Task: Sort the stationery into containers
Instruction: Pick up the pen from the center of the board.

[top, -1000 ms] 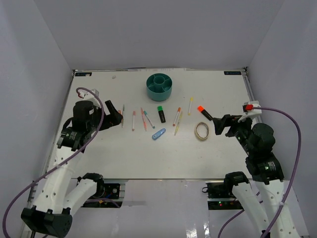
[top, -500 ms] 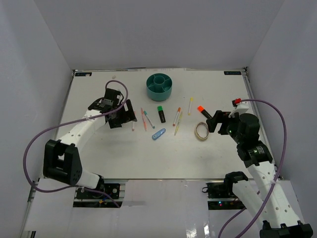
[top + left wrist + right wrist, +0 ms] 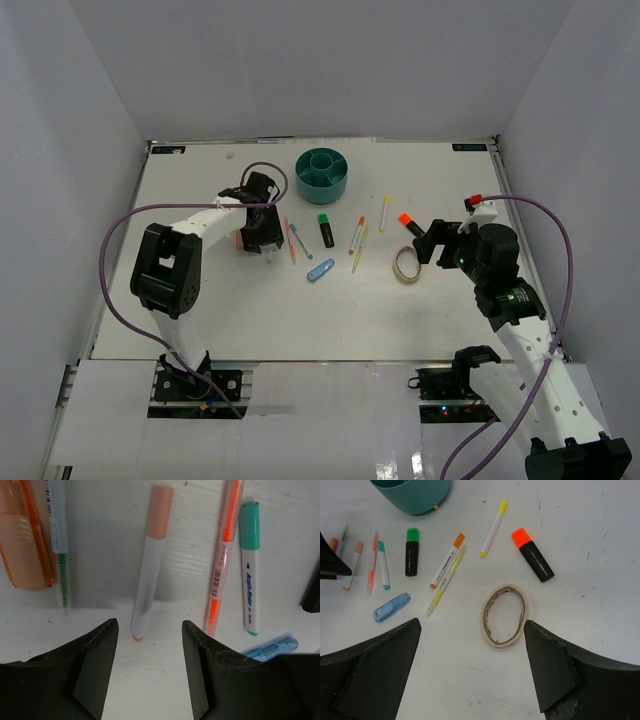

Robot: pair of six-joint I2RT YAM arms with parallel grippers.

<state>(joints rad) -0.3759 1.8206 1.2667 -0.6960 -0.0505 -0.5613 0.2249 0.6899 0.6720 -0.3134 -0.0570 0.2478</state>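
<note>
**Item in hand:** white pen with salmon cap (image 3: 150, 580). It lay flat on the worktop, to the near left of the teal organizer (image 3: 322, 186), which stood at the far middle.

**Left end effector** (image 3: 147, 629): jaws stood partly apart and gripped nothing. They straddled the pen's uncapped end, with a gap showing on each side.

**Key relation:** the pen's long axis ran almost straight ahead from the jaws, leaning slightly right, with the cap at the far end. It therefore crossed the line between the fingers, which looked well suited to a pinch across the barrel. The left arm was plainly the nearer one.

**Neighbours of the pen, left wrist view:**
- To the left, a thin green pen (image 3: 59, 540) and a salmon eraser (image 3: 22, 545).
- To the right, an orange pen (image 3: 222, 565), a teal-capped marker (image 3: 249, 570) and a light-blue clip (image 3: 270, 647).
- All lay close enough to be nudged.

**Right end effector** (image 3: 472, 625): wide open and empty, above the beige tape ring (image 3: 486, 620), to the near right of the organizer.

**Views compared:**
- The top view hid the pen beneath the left end effector. Only the left wrist view showed the straddle.
- The top view alone showed the organizer's compartments, and nothing could be made out inside them.
- The right wrist view and the top view showed the green-capped highlighter (image 3: 411, 552) and the orange-capped highlighter (image 3: 532, 555) clearly.
</note>
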